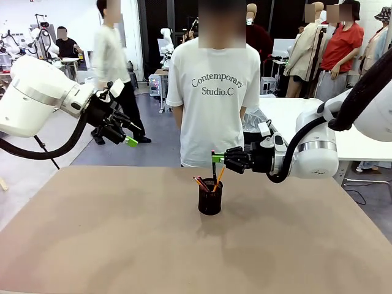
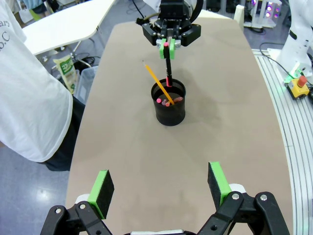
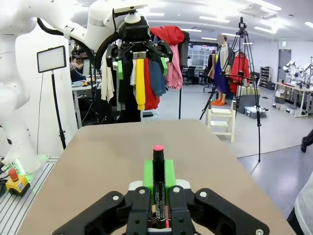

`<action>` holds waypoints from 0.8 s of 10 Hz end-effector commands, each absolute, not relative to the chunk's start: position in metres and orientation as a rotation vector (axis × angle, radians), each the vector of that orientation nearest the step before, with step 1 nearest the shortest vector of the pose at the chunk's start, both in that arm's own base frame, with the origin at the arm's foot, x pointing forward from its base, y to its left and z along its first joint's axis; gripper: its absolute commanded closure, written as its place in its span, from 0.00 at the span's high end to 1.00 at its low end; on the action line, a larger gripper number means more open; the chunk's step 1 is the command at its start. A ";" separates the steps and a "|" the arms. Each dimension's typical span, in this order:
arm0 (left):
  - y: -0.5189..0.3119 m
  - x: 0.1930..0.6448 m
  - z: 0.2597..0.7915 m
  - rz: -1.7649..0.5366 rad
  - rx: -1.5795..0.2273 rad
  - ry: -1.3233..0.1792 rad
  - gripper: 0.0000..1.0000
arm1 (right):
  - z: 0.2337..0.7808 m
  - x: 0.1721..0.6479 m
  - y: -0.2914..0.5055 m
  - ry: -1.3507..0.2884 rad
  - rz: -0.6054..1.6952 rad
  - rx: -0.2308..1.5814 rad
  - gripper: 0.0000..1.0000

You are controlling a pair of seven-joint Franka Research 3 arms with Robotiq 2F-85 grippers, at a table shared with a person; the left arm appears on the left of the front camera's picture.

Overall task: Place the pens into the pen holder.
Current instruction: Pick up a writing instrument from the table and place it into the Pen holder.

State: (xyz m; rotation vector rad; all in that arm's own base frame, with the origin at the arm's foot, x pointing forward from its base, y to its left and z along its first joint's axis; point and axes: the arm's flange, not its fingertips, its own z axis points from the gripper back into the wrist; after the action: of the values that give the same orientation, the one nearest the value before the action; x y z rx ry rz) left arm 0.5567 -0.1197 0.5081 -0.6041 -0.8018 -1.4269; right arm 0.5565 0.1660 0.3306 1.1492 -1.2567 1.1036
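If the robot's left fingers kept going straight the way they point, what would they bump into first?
Probably the bare table, short of the pen holder. The open left gripper looks down across the tabletop with nothing lying between; depth is hard to judge, so it might reach the holder instead.

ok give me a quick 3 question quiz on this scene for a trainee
1. True or false: the right end effector is shut on the black marker.
2. Where is the marker's lower end? A) flat on the table B) inside the pen holder C) in the person's hand
3. Fill in: the left end effector is ____ and holds nothing.

Key: 1 true; 2 B; 3 open. The yellow-orange pencil already leans in the holder.
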 end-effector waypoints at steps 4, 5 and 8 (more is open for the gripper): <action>-0.118 0.555 0.509 -1.426 -0.603 -0.802 1.00 | 0.329 0.554 0.166 -1.236 1.130 1.158 0.54; -0.118 0.555 0.509 -1.426 -0.603 -0.802 1.00 | 0.330 0.554 0.166 -1.236 1.130 1.160 0.73; -0.118 0.555 0.509 -1.426 -0.603 -0.802 1.00 | 0.332 0.555 0.164 -1.239 1.134 1.161 1.00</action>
State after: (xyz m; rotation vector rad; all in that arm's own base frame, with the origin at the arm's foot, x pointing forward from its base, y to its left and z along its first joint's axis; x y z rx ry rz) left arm 0.5567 -0.1197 0.5080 -0.6041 -0.8018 -1.4269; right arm 0.5559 0.1652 0.3282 1.1509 -1.2456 1.1151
